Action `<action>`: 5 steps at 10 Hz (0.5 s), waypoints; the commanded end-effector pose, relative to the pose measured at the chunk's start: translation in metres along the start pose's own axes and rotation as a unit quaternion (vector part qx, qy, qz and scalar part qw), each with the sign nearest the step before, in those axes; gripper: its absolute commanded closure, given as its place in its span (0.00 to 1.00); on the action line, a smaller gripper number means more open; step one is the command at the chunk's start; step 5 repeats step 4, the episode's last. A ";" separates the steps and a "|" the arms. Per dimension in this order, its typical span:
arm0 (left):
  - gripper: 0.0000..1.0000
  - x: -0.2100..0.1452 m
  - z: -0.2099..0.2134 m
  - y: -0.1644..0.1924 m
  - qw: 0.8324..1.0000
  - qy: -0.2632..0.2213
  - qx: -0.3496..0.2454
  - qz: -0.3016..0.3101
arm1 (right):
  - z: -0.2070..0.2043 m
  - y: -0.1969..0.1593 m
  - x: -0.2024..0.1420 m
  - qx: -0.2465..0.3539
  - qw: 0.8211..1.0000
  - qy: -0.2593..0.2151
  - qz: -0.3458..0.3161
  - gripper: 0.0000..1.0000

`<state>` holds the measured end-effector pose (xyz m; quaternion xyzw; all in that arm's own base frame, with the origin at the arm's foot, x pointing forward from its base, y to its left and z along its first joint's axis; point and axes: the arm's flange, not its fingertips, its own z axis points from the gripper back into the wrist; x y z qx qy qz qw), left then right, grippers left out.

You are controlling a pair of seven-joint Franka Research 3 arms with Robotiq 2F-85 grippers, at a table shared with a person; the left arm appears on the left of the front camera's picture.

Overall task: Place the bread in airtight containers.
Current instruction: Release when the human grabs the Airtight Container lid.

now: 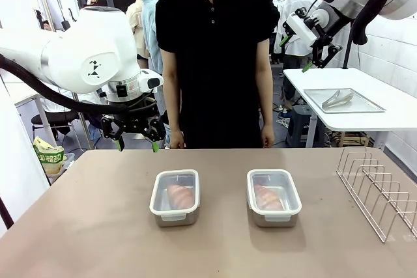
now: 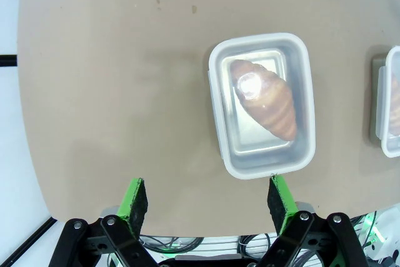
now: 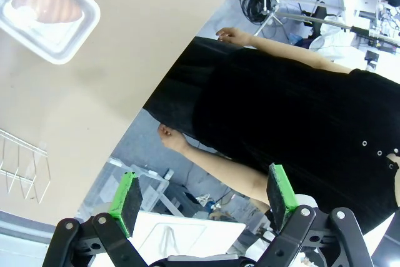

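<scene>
I see two steel tins on the brown table, each with its translucent white-rimmed lid on and one croissant visible through it. The left tin sits at about 10 o'clock from the table's middle in the front view, and its croissant lies lengthwise inside. The right tin sits at about 3 o'clock, well apart from the first, with its croissant angled inside.

My left gripper hangs above the far-left part of the table, at roughly 11 o'clock from the left tin, with its jaws spread wide and nothing between them. From its wrist camera I see that tin at 1 o'clock, the croissant lying diagonally under a lamp glare on the lid. My right gripper is raised high at 2 o'clock over a side table, released and empty as well.

A wire rack stands at the table's right edge, at 3 o'clock from the right tin. A person in a black shirt stands at the far side, arms down.
</scene>
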<state>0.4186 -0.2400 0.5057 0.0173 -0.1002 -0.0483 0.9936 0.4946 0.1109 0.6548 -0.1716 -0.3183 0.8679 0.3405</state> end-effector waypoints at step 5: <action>0.00 0.001 0.002 0.002 1.000 0.001 0.002 -0.001 | 0.000 -0.001 0.000 -0.005 1.000 0.004 0.000 0.00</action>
